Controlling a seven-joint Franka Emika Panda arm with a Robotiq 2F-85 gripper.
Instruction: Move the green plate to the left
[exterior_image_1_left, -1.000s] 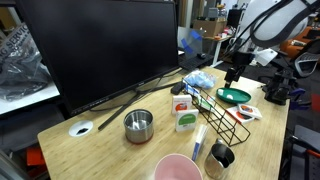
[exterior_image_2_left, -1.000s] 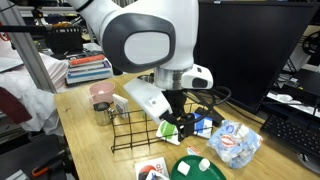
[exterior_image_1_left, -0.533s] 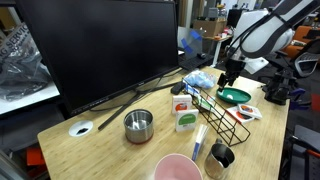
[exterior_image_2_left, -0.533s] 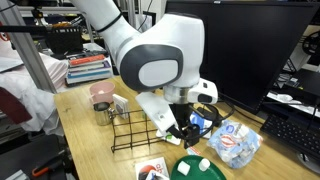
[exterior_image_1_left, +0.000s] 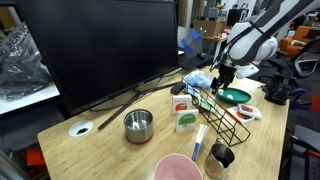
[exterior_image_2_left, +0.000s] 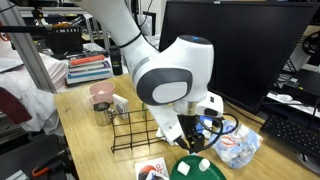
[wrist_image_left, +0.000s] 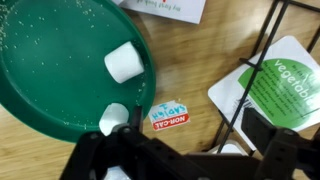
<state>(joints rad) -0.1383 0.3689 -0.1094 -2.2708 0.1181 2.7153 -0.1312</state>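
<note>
A steel bowl (exterior_image_1_left: 138, 124) sits toward the left end of the counter (exterior_image_1_left: 95, 150), in front of the big monitor (exterior_image_1_left: 100, 50). A pale pink dish (exterior_image_1_left: 178, 168) stands fully on the counter. At mid-counter stand two small cartons (exterior_image_1_left: 185, 117). To their right a black wire rack (exterior_image_1_left: 228, 118) runs back to the left, toward the monitor.

The green plate (exterior_image_1_left: 236, 96) lies flat on the wood just beyond the rack, close to the right edge. The arm (exterior_image_1_left: 250, 40) reaches down over it from that side.

In the wrist view the plate (wrist_image_left: 60, 70) fills the upper left and carries two loose white cubes (wrist_image_left: 125, 62). A small sticker (wrist_image_left: 168, 116) lies on the bare wood beside its rim. A green-labelled packet (wrist_image_left: 285, 85) lies further right, under the rack wires.

The jaws are spread wide and hold nothing. One of the fingers (wrist_image_left: 105, 158) lies over the plate's near rim beside a cube, the opposite one over the green-labelled packet. That straddle looks meant to pinch the thin raised rim, the only edge a shallow plate offers. I cannot tell whether the finger touches the rim.

The rack crowds the plate's left side, so the move probably needs a lift or a path around it. The plate should stay level so the cubes do not roll off.
</note>
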